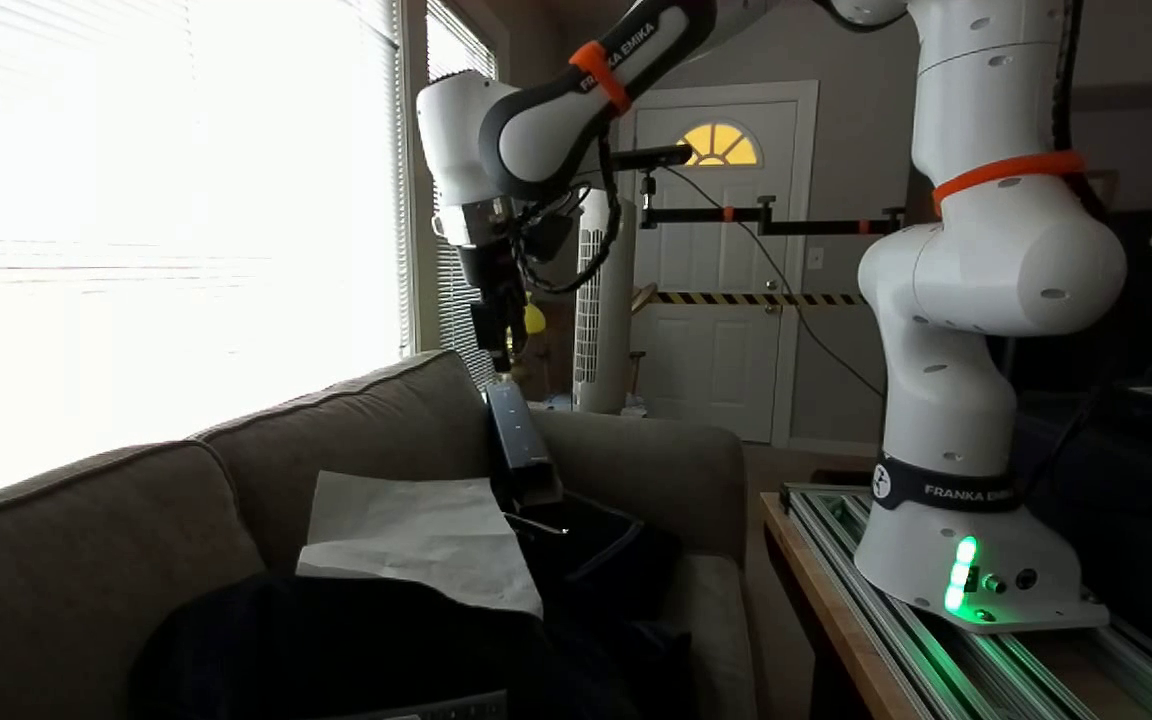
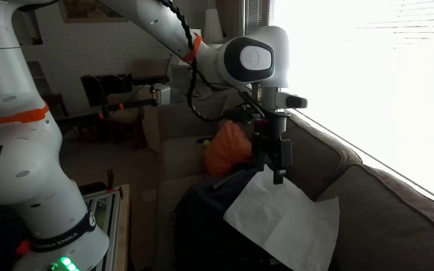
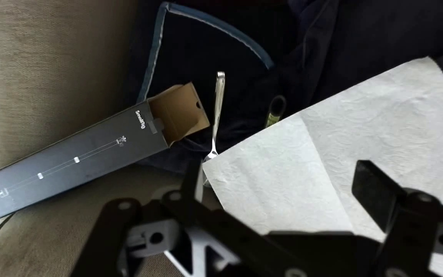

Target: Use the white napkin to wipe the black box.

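The black box [image 3: 71, 157] is long, with white markings and an open brown cardboard end, at the left of the wrist view. In an exterior view the black box [image 1: 519, 430] leans, tilted, in the sofa corner by the armrest. The white napkin [image 3: 379, 115] lies spread with a fold line at the right of the wrist view; it also shows in both exterior views [image 1: 416, 530] [image 2: 288, 222]. My gripper [image 3: 285, 182] is open and empty, pointing down above the napkin, with napkin seen between the fingers. The gripper also shows in both exterior views [image 1: 502, 350] [image 2: 269, 175].
A metal spoon [image 3: 218, 107] lies by the box's open end, partly under the napkin. A marker-like item [image 3: 275, 109] pokes out beside the napkin. Dark cloth [image 1: 336, 650] covers the sofa seat. The sofa back [image 1: 356, 430] and armrest [image 1: 646, 480] rise around. An orange bag [image 2: 227, 150] sits further along.
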`<action>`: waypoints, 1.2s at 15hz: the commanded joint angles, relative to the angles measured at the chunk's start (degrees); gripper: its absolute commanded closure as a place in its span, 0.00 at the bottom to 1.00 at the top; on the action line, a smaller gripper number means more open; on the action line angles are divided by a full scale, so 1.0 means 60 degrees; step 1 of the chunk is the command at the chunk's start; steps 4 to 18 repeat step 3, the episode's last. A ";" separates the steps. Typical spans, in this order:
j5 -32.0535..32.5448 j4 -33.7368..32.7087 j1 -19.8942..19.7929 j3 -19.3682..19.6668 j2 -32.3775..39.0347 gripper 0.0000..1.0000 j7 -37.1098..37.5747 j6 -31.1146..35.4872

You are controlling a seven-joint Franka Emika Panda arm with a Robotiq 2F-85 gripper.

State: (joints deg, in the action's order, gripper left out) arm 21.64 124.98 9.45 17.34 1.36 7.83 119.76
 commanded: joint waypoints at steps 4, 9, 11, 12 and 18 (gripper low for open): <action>-0.0158 0.0033 -0.1049 -0.0931 -0.0152 0.00 -0.0337 -0.0122; -0.0158 0.0033 -0.1049 -0.0931 -0.0152 0.00 -0.0337 -0.0122; -0.0158 0.0033 -0.1049 -0.0931 -0.0152 0.00 -0.0337 -0.0122; -0.0158 0.0033 -0.1049 -0.0931 -0.0152 0.00 -0.0337 -0.0122; -0.0158 0.0033 -0.1049 -0.0931 -0.0152 0.00 -0.0337 -0.0122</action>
